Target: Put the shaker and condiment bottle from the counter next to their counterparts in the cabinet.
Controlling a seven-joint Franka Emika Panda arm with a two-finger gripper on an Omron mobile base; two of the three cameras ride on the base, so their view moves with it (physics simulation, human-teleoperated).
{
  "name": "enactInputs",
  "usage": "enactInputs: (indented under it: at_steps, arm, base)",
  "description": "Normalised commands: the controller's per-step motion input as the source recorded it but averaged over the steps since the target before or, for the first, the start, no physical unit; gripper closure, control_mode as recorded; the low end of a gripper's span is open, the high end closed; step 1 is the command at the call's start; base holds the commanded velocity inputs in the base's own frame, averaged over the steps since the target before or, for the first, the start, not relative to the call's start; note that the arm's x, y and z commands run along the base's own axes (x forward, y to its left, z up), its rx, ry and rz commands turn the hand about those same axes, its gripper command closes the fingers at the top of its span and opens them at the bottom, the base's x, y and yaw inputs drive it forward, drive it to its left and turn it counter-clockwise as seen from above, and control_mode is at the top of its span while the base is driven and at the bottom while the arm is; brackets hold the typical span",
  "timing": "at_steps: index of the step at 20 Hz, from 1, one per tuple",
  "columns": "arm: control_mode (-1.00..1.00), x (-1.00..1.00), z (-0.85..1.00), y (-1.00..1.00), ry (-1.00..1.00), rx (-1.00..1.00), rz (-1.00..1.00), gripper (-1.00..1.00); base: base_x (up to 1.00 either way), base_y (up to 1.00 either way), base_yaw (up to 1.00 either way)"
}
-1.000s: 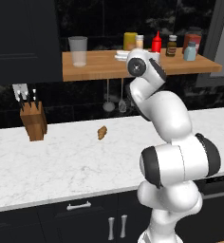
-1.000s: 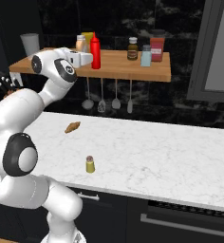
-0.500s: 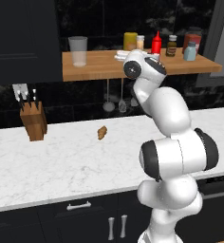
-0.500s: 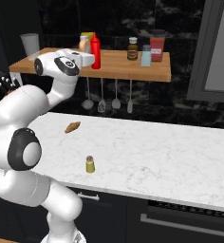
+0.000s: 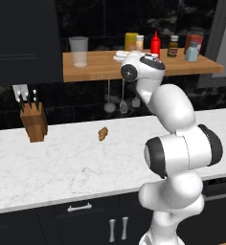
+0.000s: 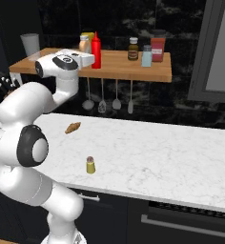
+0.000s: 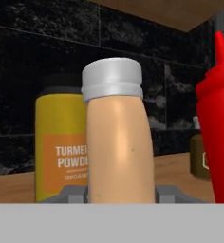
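Pincer (image 7: pixel 121 193) is pinching the condiment bottle (image 7: pixel 119 137); I am positioning it beside the red squeeze bottle (image 7: pixel 218 123) for matching.

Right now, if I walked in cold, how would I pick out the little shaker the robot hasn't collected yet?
Start at the white marble counter under the wooden shelf. Near its front edge, closer than the small brown pastry, stands the shaker, alone and upright. It is a stubby olive-yellow cylinder with a grey cap, the smallest container in sight, unlike the pale-blue shaker up on the shelf.
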Motion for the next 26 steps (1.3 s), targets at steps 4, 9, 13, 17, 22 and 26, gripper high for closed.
enactInputs:
  at_steps: [4, 9, 13, 17, 22, 26]
  arm:
    - [-1.0, 0.02, -0.09, 0.0, 0.0, 0.0, 0.0, -1.0]
    - [-1.0, 0.0, 0.0, -0.02, 0.0, 0.0, 0.0, -1.0]
    - [-1.0, 0.0, 0.0, 0.0, 0.03, 0.01, 0.0, -1.0]
    - [-1.0, -0.05, -0.14, 0.11, 0.1, 0.02, 0.0, -1.0]
    - [-1.0, -0.29, -0.32, 0.33, 0.09, 0.0, 0.0, -1.0]
    - [-1.0, -0.4, -0.24, 0.29, 0.06, 0.01, 0.0, -1.0]
  base:
    - [0.0, 0.0, 0.0]
    - [0.0, 0.0, 0.0]
    - [0.0, 0.0, 0.0]
    - [0.0, 0.0, 0.0]
    - [0.0, 0.0, 0.0]
    - [0.0, 0.0, 0.0]
